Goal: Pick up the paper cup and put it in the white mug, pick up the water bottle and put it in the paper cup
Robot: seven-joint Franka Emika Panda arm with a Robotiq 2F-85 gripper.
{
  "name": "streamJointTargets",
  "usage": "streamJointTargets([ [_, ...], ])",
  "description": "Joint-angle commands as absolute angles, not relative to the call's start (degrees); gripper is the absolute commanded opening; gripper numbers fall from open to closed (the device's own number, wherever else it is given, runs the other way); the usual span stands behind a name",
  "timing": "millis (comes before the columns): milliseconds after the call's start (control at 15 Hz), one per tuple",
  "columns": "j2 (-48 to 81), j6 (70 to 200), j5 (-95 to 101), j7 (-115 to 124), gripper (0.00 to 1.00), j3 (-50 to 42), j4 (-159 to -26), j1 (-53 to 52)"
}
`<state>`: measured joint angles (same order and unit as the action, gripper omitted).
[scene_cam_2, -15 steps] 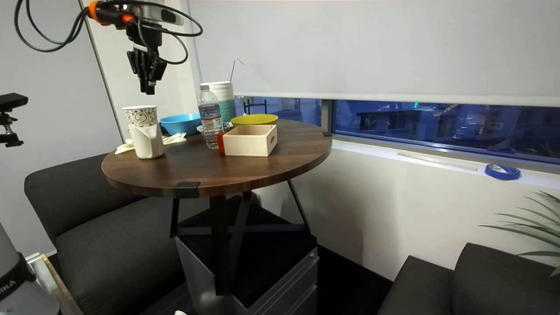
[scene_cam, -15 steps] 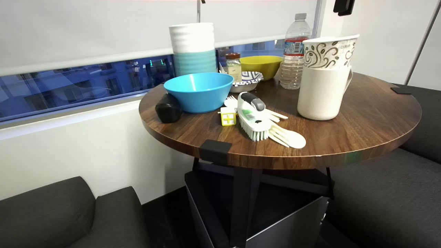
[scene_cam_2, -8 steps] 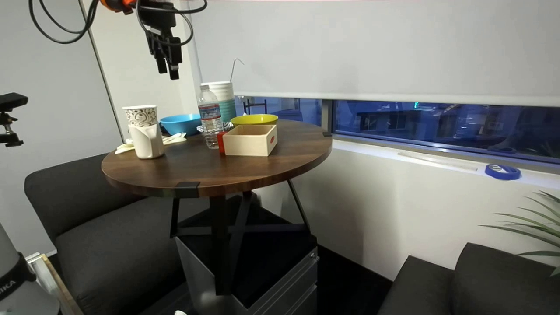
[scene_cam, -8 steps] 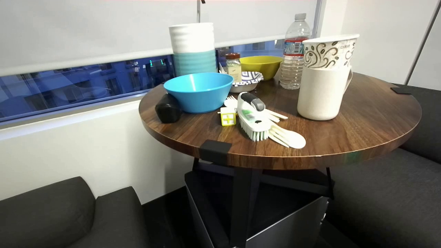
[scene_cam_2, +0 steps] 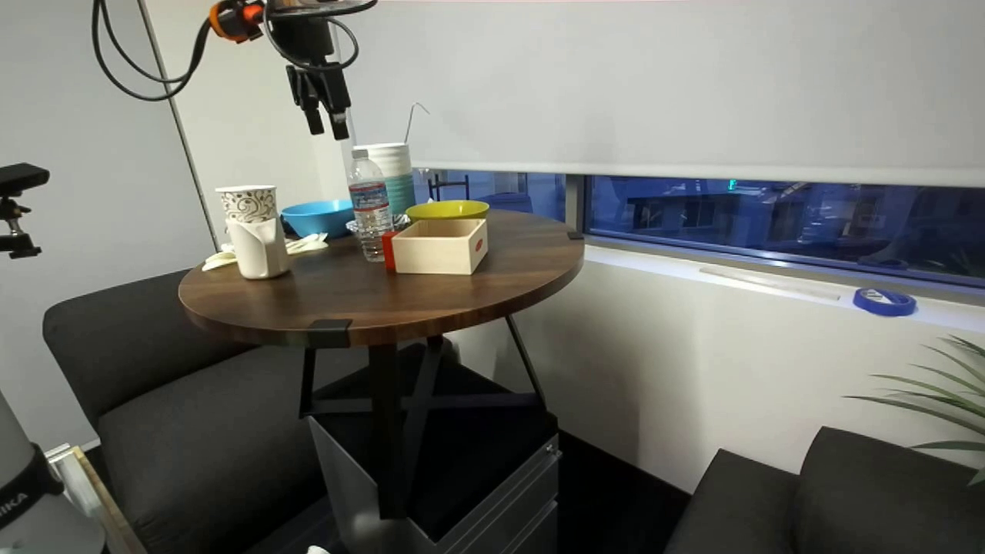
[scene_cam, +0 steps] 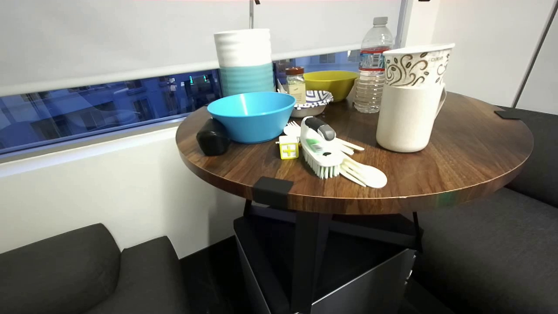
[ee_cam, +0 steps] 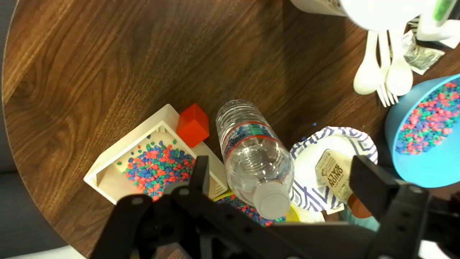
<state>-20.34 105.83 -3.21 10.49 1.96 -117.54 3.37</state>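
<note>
In both exterior views the paper cup (scene_cam: 416,67) (scene_cam_2: 248,206), with its brown swirl print, sits upright inside the white mug (scene_cam: 405,120) (scene_cam_2: 258,250), its upper part showing above the rim. The clear water bottle (scene_cam: 370,83) (scene_cam_2: 371,208) stands upright on the table, with a pale cap and a red-edged label. High over the table, my gripper (scene_cam_2: 328,129) is up and slightly left of the bottle in an exterior view. Seen in the wrist view, the gripper (ee_cam: 281,171) is open wide, and the water bottle (ee_cam: 253,151) shows below, between its fingers. Nothing is held.
Against the bottle stand a wooden box (ee_cam: 131,144) and a red block (ee_cam: 193,126). A patterned paper bowl (ee_cam: 352,138) with a salt jar (ee_cam: 332,172) lies on its other side. Yellow bowl (scene_cam_2: 446,209), blue bowl (scene_cam: 250,120), brush (scene_cam: 320,150) and cutlery (scene_cam: 370,175) share the round table.
My gripper has travelled from above the cup and mug over toward the bottle, rising a little. Its jaws have spread apart. Cup, mug and bottle have stayed in place.
</note>
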Motion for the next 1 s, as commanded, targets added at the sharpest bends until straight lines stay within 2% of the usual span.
streamJointTargets([
  [0, -16.6, 105.8, 0.9, 12.7, 1.00, 3.4, -114.9, 2.9],
  [400, -13.4, 106.1, 3.0, 14.0, 1.00, 3.9, -113.8, 2.2],
  [467, -13.1, 106.4, 3.2, 14.1, 0.79, 3.8, -113.6, 2.1],
  [533, -12.8, 106.7, 3.1, 14.2, 0.74, 3.7, -113.4, 2.1],
  [667, -12.4, 107.7, 3.2, 14.7, 0.90, 3.6, -113.2, 2.2],
  [867, -11.7, 109.4, 3.1, 15.9, 0.97, 3.5, -113.0, 2.3],
  [933, -11.5, 110.1, 2.7, 16.0, 0.91, 3.4, -113.0, 2.2],
])
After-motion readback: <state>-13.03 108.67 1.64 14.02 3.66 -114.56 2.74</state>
